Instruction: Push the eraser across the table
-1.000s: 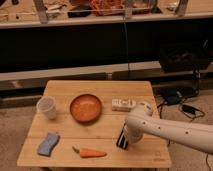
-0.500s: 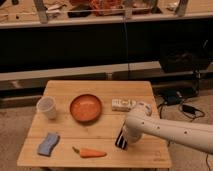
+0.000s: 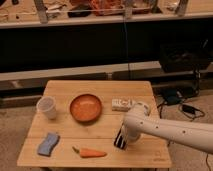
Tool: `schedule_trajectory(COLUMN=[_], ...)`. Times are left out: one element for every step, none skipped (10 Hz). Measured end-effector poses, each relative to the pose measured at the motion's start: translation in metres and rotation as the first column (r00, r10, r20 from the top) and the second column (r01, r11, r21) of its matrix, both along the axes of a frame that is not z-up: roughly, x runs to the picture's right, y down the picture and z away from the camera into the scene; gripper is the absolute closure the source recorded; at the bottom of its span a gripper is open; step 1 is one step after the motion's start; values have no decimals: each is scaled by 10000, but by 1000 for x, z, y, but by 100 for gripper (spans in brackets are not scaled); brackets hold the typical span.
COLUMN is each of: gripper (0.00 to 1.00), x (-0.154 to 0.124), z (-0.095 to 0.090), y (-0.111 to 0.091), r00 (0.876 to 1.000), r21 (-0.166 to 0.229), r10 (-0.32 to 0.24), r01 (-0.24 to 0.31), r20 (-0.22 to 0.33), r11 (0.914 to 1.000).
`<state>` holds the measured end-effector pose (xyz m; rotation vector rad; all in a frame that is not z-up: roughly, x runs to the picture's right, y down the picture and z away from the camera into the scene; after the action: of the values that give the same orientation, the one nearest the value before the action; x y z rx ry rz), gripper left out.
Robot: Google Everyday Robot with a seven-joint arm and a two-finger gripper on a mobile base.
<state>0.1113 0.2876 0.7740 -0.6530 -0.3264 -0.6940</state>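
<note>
The eraser [image 3: 119,139], a small black block, lies on the light wooden table [image 3: 100,90] near its front right. My white arm reaches in from the right, and my gripper [image 3: 126,136] is down at the eraser, right against its right side. The arm's white housing covers the gripper. A carrot [image 3: 91,153] lies to the left of the eraser, close to the front edge.
An orange bowl [image 3: 85,107] sits mid-table. A white bottle [image 3: 122,104] lies behind the arm. A pale cup [image 3: 47,107] stands at the left and a blue-grey sponge [image 3: 48,143] lies at the front left. A dark shelf runs behind the table.
The gripper and the eraser have edged slightly to the left. Nothing else has moved.
</note>
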Motion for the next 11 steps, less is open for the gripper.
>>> schedule_trajectory(gripper=[100,100,100,100,100,100,100,100,100,100,100], x=[0,0,0,-3,-8,-9,-9,-9,-9,-13,-17], z=[-1,-2,-2,-1,0,-1,-1,-2,-2,-1,0], y=[0,-1,-1,0,0,0,-1,-1,0,0,0], r00=[10000,10000,10000,10000,10000,10000,10000,10000,10000,9999,9998], r21=[-5,-8,-12,3,26,28,22,20,23,46,70], r10=[9,6,6,-24,-23,-18,-10,-7,-30,-78,-88], r01=[-9,-6,-6,24,23,17,10,7,30,77,86], r20=[-7,-3,-2,44,84,92,86,83,90,149,190], r11=[10000,10000,10000,10000,10000,10000,10000,10000,10000,10000,9999])
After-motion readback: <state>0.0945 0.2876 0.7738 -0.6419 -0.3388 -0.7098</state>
